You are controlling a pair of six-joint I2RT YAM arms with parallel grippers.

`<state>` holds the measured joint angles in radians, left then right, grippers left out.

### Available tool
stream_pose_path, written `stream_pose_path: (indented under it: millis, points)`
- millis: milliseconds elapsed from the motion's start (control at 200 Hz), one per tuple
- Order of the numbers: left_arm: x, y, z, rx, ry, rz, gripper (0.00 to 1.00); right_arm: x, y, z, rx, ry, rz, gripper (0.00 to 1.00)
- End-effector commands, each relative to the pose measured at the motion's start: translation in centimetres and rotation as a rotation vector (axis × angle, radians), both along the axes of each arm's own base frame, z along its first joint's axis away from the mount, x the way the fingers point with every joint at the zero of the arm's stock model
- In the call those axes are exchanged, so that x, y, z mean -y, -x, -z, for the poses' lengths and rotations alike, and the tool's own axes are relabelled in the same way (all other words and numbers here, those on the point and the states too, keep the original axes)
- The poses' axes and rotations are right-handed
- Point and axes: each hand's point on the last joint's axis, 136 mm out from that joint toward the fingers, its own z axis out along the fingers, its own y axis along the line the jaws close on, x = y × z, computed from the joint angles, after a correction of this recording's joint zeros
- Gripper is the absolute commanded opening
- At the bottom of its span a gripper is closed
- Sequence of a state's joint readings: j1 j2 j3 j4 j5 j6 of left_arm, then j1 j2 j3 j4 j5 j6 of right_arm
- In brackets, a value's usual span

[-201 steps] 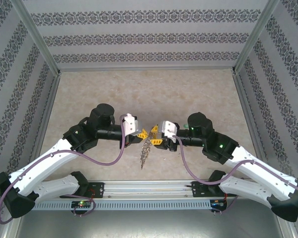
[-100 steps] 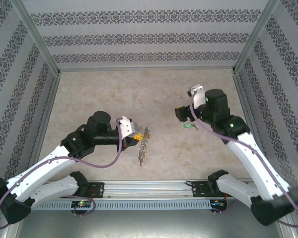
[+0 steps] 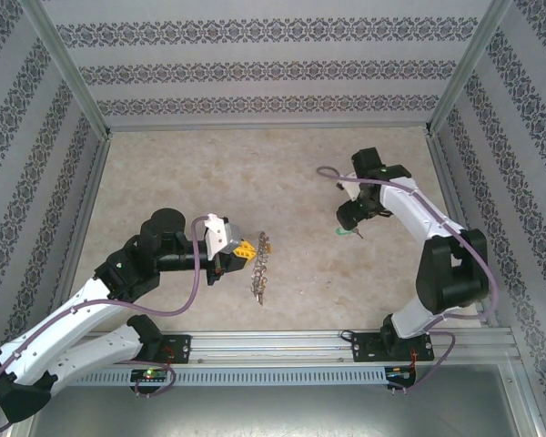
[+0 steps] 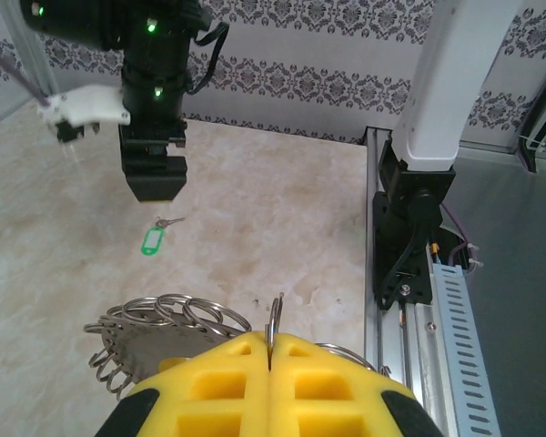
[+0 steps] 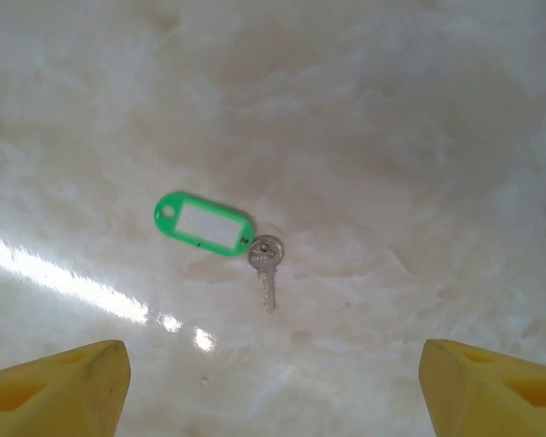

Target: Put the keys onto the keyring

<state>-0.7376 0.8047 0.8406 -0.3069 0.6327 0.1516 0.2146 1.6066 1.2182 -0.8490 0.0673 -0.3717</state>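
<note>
Keyring pinched by the left hand; green key lying loose under the right hand.
The bench carries only the green key around its middle. The left hand is clenched on the ring's thin wire, which stands between its yellow pads in the left wrist view, likely to hold the ring steady and edge-on so a key can be threaded onto it. The right hand hangs farther right, fingers spread wide and grasping nothing, straight above the green key, which looks like the next piece to pick up. The keyring sits left of centre, fringed with small silvery rings. The green key, with its tag, lies flat on the bench, well apart to the right.
</note>
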Motion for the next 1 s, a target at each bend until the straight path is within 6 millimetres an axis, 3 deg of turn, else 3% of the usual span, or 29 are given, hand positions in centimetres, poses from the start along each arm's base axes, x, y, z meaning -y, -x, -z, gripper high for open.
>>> stream_pose_path:
  millis: [0, 135, 590, 754, 994]
  points:
    - [0.0, 0.8, -2.4, 0.033, 0.081, 0.038, 0.00, -0.3, 0.0, 0.4, -0.019, 0.093, -0.258, 0.83]
    - [-0.3, 1.3, -2.4, 0.035, 0.092, 0.048, 0.00, -1.1, 0.0, 1.4, -0.008, 0.026, -0.383, 0.84]
    - [-0.7, 1.5, -2.1, 0.044, 0.068, 0.050, 0.00, -0.3, -0.6, 6.5, -0.181, -0.019, -0.399, 0.73]
    - [-0.6, 1.2, -1.6, 0.030, 0.063, 0.051, 0.00, 0.4, -0.4, 7.5, -0.210, 0.006, -0.398, 0.66]
    - [-0.6, 0.9, -1.6, 0.016, 0.068, 0.054, 0.00, 1.2, -0.6, 7.8, -0.221, 0.031, -0.385, 0.48]
